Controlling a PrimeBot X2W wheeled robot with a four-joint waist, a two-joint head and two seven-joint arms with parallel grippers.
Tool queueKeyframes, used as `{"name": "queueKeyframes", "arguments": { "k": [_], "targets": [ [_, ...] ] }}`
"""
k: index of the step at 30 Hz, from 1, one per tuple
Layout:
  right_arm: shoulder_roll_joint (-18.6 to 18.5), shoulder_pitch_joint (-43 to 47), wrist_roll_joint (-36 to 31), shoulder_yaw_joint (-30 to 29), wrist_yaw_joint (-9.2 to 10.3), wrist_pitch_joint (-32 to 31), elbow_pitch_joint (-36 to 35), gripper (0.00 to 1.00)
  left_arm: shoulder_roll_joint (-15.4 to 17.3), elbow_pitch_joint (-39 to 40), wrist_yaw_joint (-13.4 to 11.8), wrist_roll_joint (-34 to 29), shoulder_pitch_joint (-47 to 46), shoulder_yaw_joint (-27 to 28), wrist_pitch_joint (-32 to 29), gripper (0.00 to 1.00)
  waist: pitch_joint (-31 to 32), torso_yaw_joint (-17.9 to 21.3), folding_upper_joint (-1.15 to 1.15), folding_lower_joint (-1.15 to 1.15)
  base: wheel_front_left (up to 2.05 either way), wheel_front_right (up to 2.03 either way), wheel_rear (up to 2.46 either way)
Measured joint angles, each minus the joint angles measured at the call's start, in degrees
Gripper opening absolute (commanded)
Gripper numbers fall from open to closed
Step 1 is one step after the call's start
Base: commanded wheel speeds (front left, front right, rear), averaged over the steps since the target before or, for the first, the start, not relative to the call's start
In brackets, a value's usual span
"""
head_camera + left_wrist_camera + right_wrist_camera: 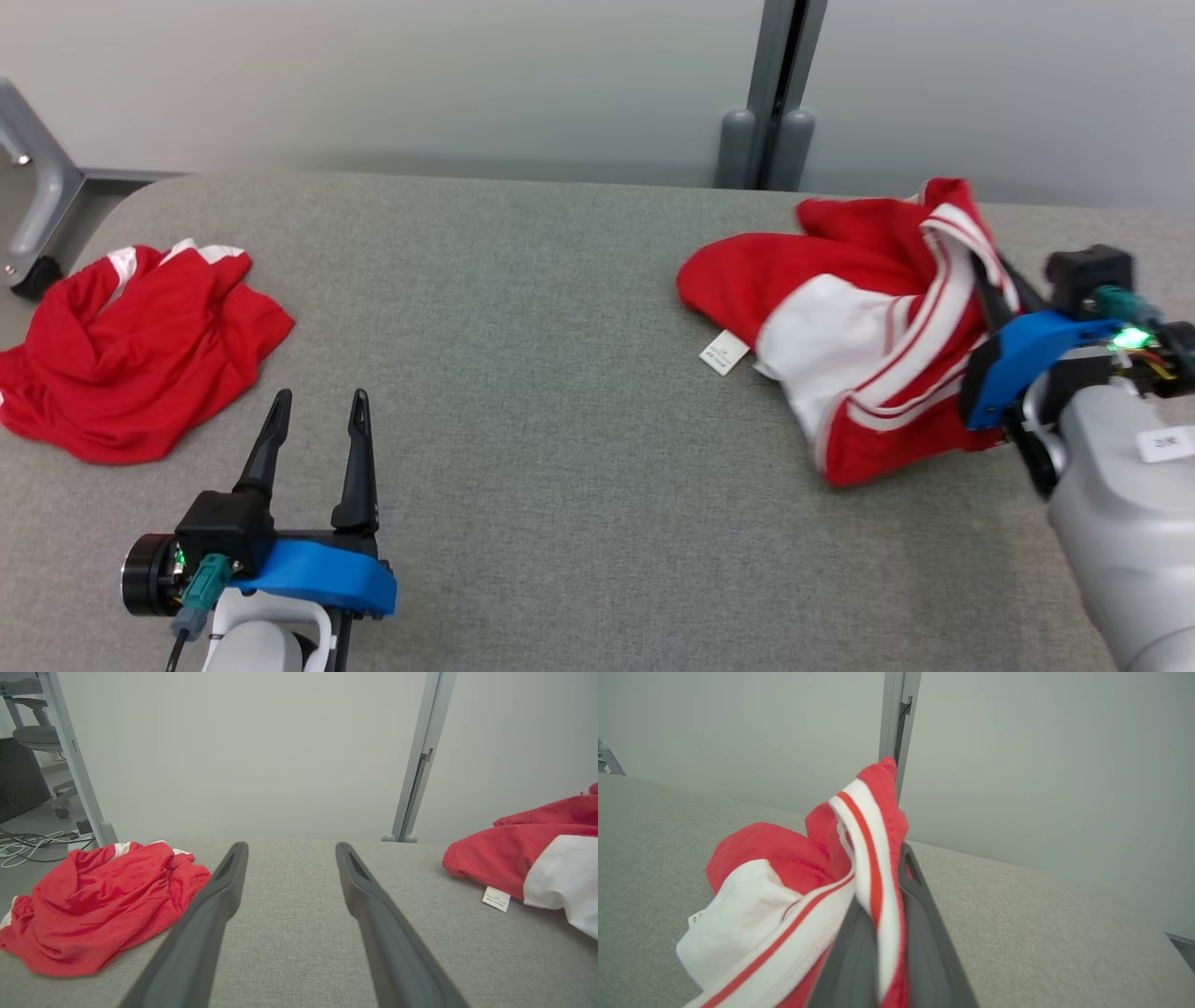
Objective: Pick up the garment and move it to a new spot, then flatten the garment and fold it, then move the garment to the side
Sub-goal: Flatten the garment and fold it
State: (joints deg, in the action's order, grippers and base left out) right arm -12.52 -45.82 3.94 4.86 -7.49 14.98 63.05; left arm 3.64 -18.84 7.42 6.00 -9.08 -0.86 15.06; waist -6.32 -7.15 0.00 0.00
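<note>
Even, soft, bright light; faint shadows, no glare; wrist views wide-angle, slightly soft

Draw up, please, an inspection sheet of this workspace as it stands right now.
Surface: grey cloth-covered table, flat, no stains seen.
Job's things: red-and-white garment, bunched at the right with one striped edge raised; its white label lies on the table.
Clutter: second red garment, crumpled at the left edge.
Tools: right tool shut on the striped edge; left tool open, empty, apart from both garments.
Cables: loose white cables on the floor beyond the left end; short wires at the right wrist.
Surroundings: pale wall, grey post, office chair.
</note>
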Motion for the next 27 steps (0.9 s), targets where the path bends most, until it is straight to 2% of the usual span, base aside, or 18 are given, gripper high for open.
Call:
{"name": "queueKeyframes", "arguments": {
  "k": [8, 11, 14, 18, 20, 27],
  "targets": [
    [-7.0, 3.3, 1.7, -3.0, 0.00, 0.0, -10.4, 0.00, 0.1, 0.3, 0.0, 0.0, 2.0, -0.1, 0.0, 1.00, 2.8, 2.0, 0.00, 0.00, 0.00, 0.00, 0.00],
    [-8.0, 3.4, 1.0, -2.3, 0.01, 0.1, -13.8, 0.00, 0.1, 0.5, 0.0, 0.0, 2.3, -0.3, 0.0, 1.00, 3.2, 2.4, 0.00, 0.00, 0.00, 0.00, 0.00],
    [-5.8, 3.9, 0.6, 1.2, 0.00, 0.1, -16.0, 0.00, 0.0, 0.6, 0.0, 0.1, 2.6, -0.6, 0.0, 1.00, 3.3, 2.6, 0.00, 0.00, 0.00, 0.00, 0.00],
    [-1.2, 4.8, 0.6, 8.1, 0.00, -0.3, -17.5, 0.00, 0.0, 0.6, 0.0, 0.5, 2.8, -1.4, 0.0, 1.00, 2.9, 2.3, 0.00, 0.00, 0.00, 0.00, 0.00],
    [1.7, 6.2, 1.6, 11.4, 0.00, -0.5, -17.1, 0.00, -0.1, 0.5, 0.0, 0.5, 2.7, -2.0, 0.0, 1.00, 2.7, 1.8, 0.00, 0.00, 0.00, 0.00, 0.00],
    [8.4, 7.9, 6.6, 19.9, 0.00, -0.2, -14.9, 0.00, -0.1, 0.2, 0.0, 1.1, 1.6, -2.9, 0.0, 1.00, 1.7, -0.9, 0.00, 0.00, 0.00, 0.00, 0.00]
  ]
}}
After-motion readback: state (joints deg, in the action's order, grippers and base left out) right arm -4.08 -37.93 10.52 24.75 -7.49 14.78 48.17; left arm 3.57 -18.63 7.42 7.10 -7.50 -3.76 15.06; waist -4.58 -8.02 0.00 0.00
